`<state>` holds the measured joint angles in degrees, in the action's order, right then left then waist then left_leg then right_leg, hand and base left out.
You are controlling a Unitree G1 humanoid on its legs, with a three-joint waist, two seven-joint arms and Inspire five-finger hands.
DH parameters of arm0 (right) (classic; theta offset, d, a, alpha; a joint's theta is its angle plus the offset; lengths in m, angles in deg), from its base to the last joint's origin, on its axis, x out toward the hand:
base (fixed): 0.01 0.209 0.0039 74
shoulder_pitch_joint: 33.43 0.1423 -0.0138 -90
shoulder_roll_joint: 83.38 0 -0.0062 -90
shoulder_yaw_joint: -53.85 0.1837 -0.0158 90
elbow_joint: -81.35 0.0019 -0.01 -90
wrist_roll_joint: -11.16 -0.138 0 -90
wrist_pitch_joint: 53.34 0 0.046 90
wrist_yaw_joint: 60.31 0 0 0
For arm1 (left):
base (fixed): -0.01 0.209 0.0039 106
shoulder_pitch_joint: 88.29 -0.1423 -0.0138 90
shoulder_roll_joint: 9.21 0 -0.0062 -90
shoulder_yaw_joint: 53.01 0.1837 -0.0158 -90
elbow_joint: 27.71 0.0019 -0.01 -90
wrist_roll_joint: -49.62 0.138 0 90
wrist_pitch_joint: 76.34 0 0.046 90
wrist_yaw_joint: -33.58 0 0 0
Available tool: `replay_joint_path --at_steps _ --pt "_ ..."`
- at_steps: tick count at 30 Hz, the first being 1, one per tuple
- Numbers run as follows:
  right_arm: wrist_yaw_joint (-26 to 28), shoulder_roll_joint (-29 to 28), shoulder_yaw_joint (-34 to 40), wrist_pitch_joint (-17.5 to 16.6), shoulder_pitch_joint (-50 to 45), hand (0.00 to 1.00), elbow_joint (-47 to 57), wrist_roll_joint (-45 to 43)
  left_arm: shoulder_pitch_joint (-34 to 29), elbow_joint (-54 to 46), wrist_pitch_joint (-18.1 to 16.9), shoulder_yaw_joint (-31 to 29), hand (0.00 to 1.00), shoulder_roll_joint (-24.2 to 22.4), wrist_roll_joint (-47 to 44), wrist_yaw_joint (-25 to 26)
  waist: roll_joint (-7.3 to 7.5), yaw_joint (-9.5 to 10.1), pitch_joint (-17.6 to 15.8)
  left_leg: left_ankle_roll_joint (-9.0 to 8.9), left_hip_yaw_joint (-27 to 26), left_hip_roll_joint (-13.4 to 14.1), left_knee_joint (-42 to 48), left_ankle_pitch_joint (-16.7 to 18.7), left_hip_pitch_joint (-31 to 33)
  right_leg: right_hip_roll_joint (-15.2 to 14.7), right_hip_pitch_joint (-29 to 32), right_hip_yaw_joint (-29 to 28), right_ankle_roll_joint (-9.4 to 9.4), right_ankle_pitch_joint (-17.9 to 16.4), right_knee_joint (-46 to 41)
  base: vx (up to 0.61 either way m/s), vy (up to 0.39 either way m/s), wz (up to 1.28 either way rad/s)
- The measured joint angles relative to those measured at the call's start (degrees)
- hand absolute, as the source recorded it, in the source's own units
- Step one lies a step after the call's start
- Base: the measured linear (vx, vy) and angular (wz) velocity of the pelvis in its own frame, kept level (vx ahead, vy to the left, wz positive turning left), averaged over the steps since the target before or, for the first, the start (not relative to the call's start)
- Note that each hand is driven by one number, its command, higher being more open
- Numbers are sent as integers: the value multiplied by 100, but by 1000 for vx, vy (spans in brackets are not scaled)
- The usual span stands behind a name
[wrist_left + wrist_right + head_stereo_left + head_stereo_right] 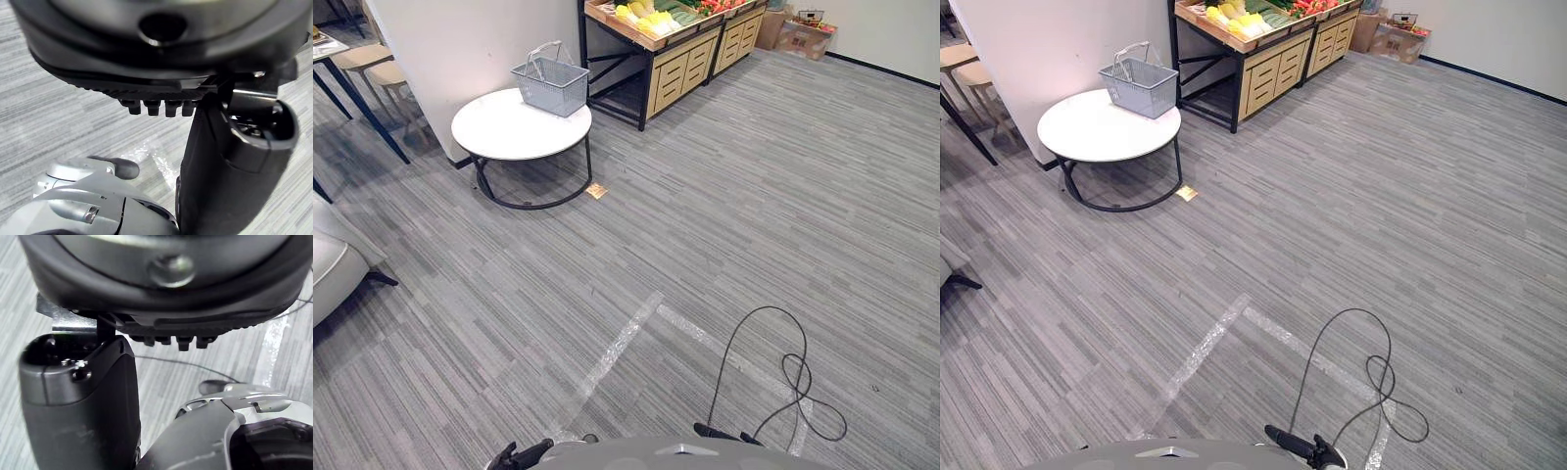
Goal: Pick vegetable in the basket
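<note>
Vegetables are lying in the top tray of a wooden stand with drawers, at the far end of the room. Yellow ones are sitting nearest, with green and red ones behind them; I cannot tell their kinds. A grey wire basket is sitting on the far edge of a round white tabletop, with its handles standing up. It is just beside the stand and not touching it. The tabletop is standing against a white wall.

A small tan card is lying on the grey carpet floor by the table's black base. Clear tape strips are forming an angle on the floor nearer the robot. Cardboard boxes are sitting past the stand near the far wall. Round stools are standing at the far left, and a pale seat is showing at the left edge.

The left hand is hanging low over the carpet, well apart from the basket and the vegetables. Its fingers are relaxed, its thumb is standing apart from them, and it is holding nothing. The right hand is hanging the same way on the other side, fingers loose and gripping nothing. Both are also showing at the bottom edge of the head views.
</note>
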<state>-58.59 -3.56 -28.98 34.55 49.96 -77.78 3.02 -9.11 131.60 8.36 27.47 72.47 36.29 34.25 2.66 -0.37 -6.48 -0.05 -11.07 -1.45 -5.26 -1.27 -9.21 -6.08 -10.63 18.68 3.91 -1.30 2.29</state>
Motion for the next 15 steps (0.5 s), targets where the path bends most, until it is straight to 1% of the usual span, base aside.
replay_joint_path --at_steps 1,5,8,14,15 --pt "-5 3 0 0 18 100 0 6 13 0 -3 32 100 3 0 10 -26 -1 -57 -13 -1 6 -1 -8 -38 -4 -48 1 0 -3 -4 -49 -9 0" --pt "-7 16 -44 -6 28 100 2 6 15 -2 -98 172 100 26 -2 12 -26 -2 -72 -32 -1 35 -2 -52 -37 6 -37 20 -3 -8 -35 -79 -10 1" --pt "-15 16 -53 -6 22 100 3 5 16 -2 -104 197 100 32 -2 11 -20 1 -75 -37 7 42 -3 -55 -37 10 -38 39 20 -25 -47 -80 4 4" --pt "-45 16 -63 -15 12 100 5 5 19 -2 -113 288 100 54 -2 11 -4 7 -81 -2 18 11 -3 -27 -27 -25 -44 58 33 -17 -7 -19 27 1" --pt "-48 15 -63 -15 13 100 4 7 22 -3 -113 296 100 57 1 10 -4 7 -81 5 18 1 -2 -18 -25 -36 -45 60 63 2 -5 39 38 0"
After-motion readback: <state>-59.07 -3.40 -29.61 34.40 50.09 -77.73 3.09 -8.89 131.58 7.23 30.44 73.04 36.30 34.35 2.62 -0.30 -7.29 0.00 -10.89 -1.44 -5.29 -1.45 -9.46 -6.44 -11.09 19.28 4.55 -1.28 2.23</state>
